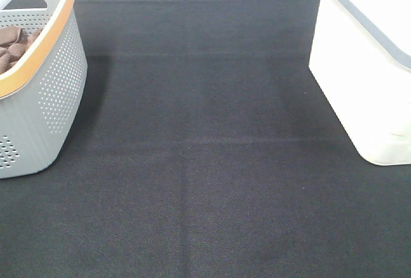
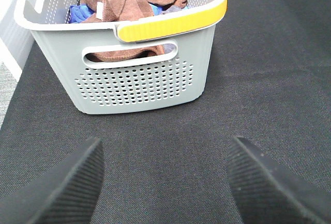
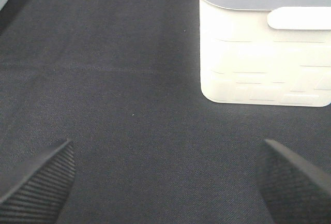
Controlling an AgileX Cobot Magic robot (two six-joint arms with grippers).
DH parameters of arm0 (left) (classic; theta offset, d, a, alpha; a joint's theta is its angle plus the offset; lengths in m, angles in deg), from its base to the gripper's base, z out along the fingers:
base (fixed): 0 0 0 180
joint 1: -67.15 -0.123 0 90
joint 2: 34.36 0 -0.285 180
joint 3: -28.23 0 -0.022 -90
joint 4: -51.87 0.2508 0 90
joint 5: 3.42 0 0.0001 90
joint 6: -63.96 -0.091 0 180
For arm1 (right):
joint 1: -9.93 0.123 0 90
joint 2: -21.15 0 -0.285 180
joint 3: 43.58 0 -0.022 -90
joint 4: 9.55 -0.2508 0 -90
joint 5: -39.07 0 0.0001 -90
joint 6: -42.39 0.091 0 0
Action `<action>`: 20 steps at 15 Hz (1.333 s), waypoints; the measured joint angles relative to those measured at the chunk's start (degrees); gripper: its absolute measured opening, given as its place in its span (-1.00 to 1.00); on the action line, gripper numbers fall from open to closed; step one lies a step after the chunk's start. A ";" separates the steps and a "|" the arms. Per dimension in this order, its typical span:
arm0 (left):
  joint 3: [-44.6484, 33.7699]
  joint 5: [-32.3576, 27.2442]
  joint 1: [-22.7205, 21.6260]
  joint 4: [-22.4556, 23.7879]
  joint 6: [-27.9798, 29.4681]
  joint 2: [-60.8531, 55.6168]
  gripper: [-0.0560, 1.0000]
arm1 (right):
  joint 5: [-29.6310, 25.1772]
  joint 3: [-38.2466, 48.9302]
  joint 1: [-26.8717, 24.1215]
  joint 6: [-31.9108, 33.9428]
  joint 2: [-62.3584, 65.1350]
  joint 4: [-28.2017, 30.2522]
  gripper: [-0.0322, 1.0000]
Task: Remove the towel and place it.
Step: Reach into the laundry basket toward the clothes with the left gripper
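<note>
Overhead, a perforated grey basket [image 1: 48, 98] with an orange rim stands on the black tabletop [image 1: 205, 175], brown folds of cloth [image 1: 16, 43] showing over its edge. A white bin [image 1: 359, 79] stands well apart from it on the far side. Neither arm reaches into this view.

From the left wrist, the left gripper [image 2: 165, 182] hangs released, its two ribbed black fingers [image 2: 67, 188] spread wide with nothing between them. The basket sits straight ahead of the fingertips, apart from them. The towel [image 2: 116, 1], rust-brown, lies crumpled inside against the near wall, partly showing through the handle slot. A small white tag [image 2: 98, 11] sticks up from its hem, any print too small to read. A blue cloth [image 2: 77, 13] lies beside it.

From the right wrist, the right gripper [image 3: 165, 182] is likewise spread and empty above bare tabletop. The white bin, capped by a grey lip [image 3: 258, 0], stands ahead and off to one side.
</note>
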 joint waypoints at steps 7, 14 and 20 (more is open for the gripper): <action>0.00 0.00 0.00 0.00 0.00 0.00 0.34 | 0.00 0.00 0.00 0.00 0.00 0.00 0.78; 0.00 0.00 0.00 0.00 0.00 0.00 0.34 | 0.00 0.00 0.00 0.00 0.00 0.00 0.78; 0.00 0.00 0.00 0.00 0.00 0.00 0.34 | 0.00 0.00 0.00 0.00 0.00 0.00 0.78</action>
